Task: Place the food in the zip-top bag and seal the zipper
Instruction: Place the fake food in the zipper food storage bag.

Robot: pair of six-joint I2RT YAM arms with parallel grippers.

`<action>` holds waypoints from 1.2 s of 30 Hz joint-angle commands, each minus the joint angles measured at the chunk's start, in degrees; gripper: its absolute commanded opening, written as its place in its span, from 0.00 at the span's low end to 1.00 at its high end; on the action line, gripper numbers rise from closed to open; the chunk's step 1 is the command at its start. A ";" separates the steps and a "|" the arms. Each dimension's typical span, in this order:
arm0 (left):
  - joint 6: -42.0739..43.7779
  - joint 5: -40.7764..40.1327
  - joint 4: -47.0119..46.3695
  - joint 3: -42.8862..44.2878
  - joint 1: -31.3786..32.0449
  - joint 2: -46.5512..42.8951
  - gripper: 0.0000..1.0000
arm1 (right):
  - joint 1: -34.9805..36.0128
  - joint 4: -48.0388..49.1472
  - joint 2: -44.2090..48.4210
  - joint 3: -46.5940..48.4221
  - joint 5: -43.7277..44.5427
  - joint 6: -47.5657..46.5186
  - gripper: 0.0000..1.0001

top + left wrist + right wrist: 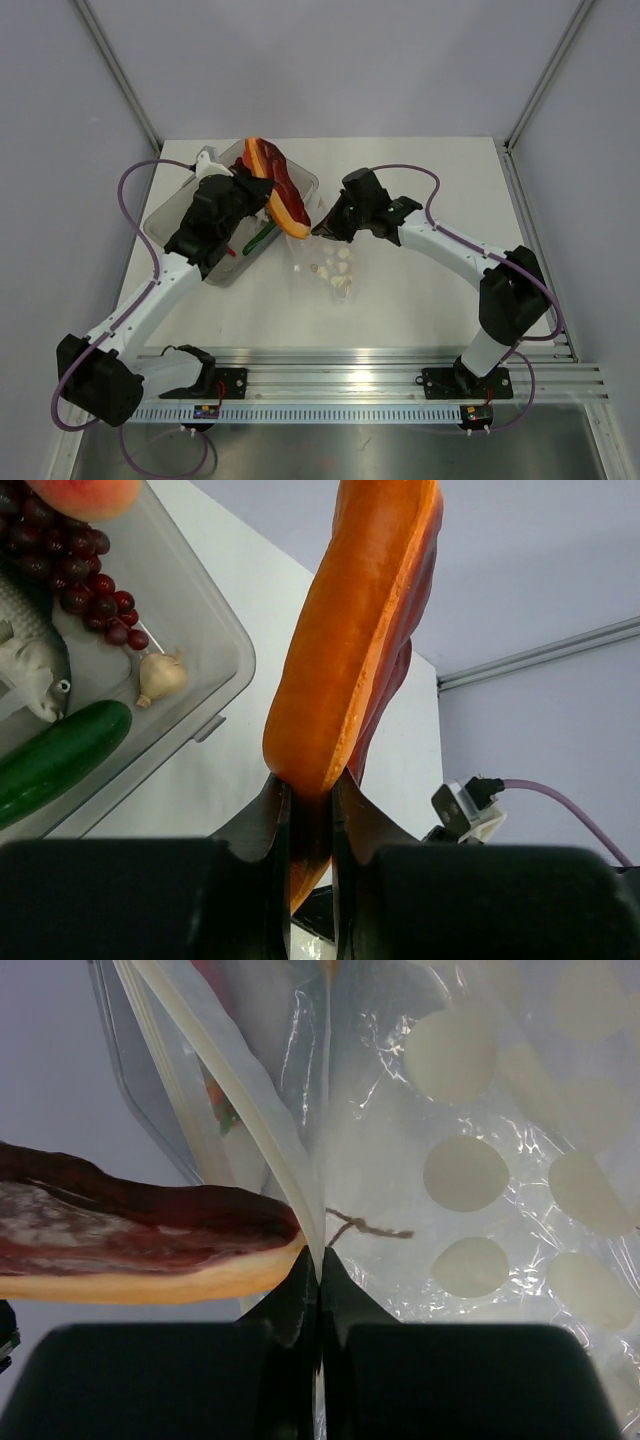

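My left gripper [258,195] [310,798] is shut on the middle of an orange-red slab of cured meat, holding it raised over the right end of the clear grey tray [160,215]. The slab's tip hangs close to the mouth of the zip-top bag [330,268] [480,1160], which is clear with pale round spots. My right gripper [322,228] [320,1260] is shut on the bag's mouth edge, lifting it. The zipper [240,1090] runs up and left from its jaws, with the slab [140,1240] just left of them. More food stays in the tray: dark-red grapes [90,580], cucumber [55,755] [262,238], peach [85,492].
The tray [230,650] also holds a small garlic bulb [160,675] and a grey fish-like piece [30,660]. The bag's lower part rests on the white table [400,300] between the two arms. Grey walls close the back and sides.
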State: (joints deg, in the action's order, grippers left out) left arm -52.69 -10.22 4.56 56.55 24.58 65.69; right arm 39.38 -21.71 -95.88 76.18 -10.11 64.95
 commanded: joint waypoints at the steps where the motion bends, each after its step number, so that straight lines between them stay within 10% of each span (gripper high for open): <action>1: -0.67 -2.79 -3.50 -0.48 0.82 0.40 0.00 | 0.09 1.68 0.78 2.74 0.27 -0.26 0.00; 32: 12.95 -3.06 -5.88 -6.72 5.66 -3.99 0.00 | -0.09 4.74 -9.68 20.15 -6.77 -1.49 0.00; 36: 16.20 -1.65 -2.10 -6.28 5.74 -5.75 0.42 | 0.00 6.59 -8.98 18.66 -5.28 -2.45 0.00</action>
State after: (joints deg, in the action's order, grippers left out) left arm -39.97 -14.66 2.52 50.02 29.74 62.96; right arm 39.38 -20.45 -105.08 93.56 -17.02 62.76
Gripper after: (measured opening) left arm 0.336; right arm 0.012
